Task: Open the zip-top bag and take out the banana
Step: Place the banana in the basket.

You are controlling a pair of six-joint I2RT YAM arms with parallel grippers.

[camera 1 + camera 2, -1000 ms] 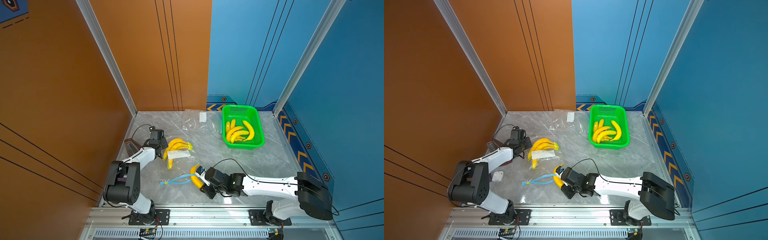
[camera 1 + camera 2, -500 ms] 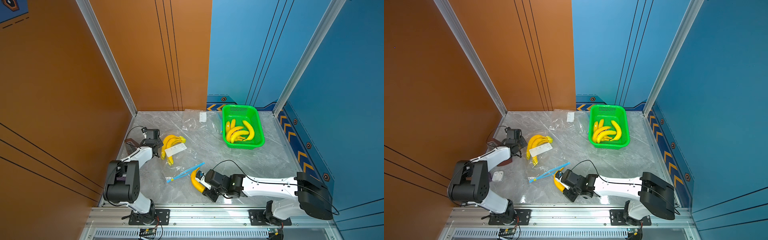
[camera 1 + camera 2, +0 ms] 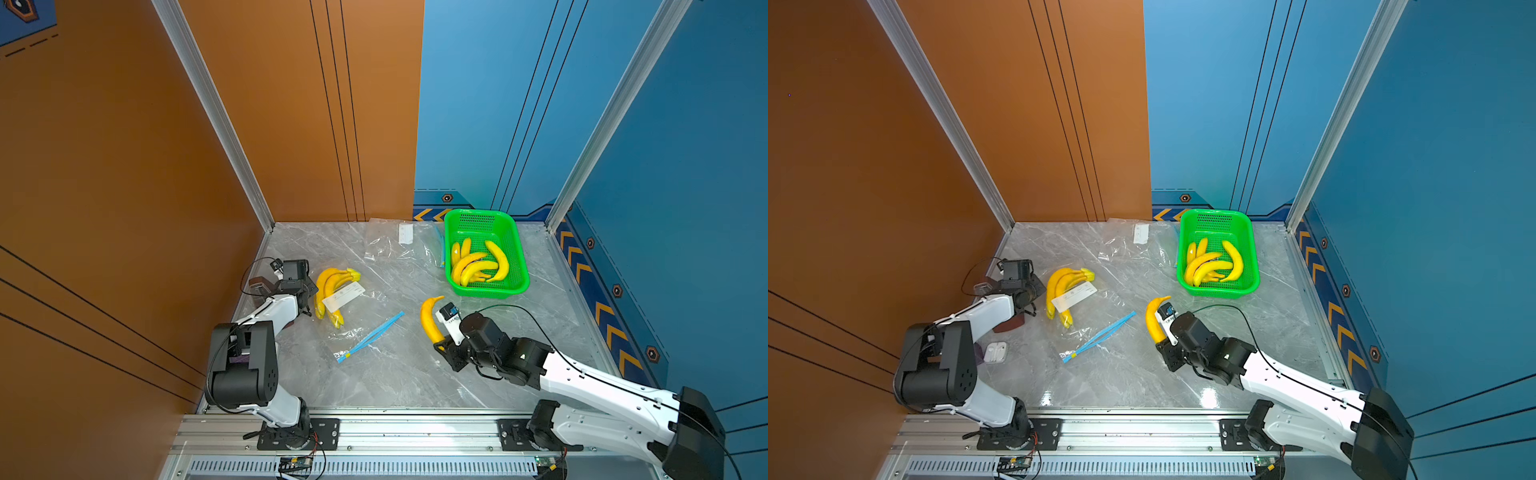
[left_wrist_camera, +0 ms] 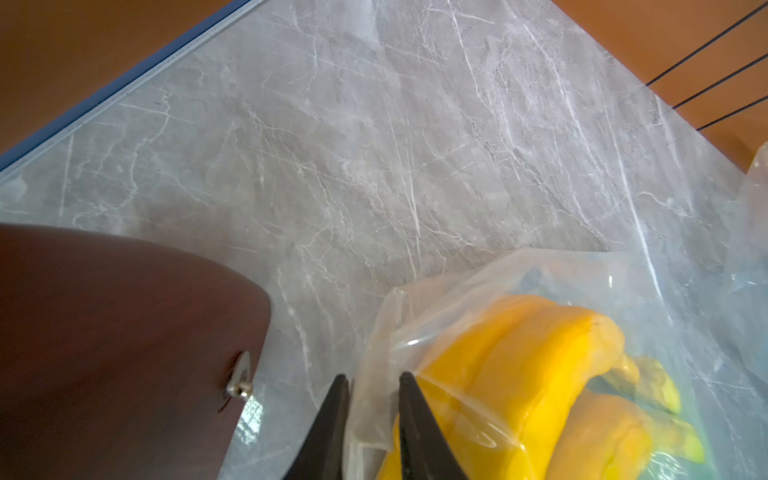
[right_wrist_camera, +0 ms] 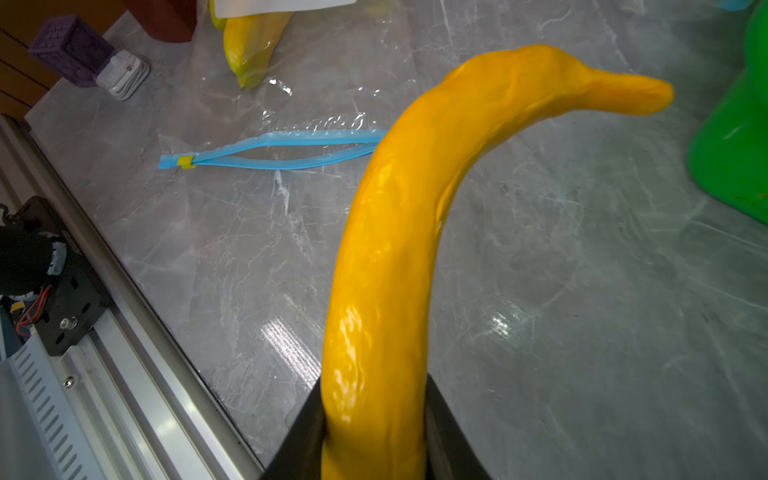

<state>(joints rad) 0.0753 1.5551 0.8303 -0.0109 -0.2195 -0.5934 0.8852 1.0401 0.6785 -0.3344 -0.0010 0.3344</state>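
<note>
Banana (image 3: 430, 318): clear of bag (image 4: 399, 316), pinched in right hand (image 5: 374, 399) above worktop (image 3: 415, 374), carried toward basket (image 3: 521, 266) over the last second. Left hand (image 4: 370, 386): newly spread, bag edge slack between. Removal judged done; only set-down remains.

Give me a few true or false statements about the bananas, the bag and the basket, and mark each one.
1. The right gripper clamps one banana. True.
2. The basket is empty. False: it holds several bananas.
3. A bunch of bananas lies in the clear bag beside the left gripper. True.
4. The clamped banana is inside the bag. False: it is out in the open, between bag and basket.
5. The bag's blue zip strip is sealed. False: its two halves are parted.
</note>
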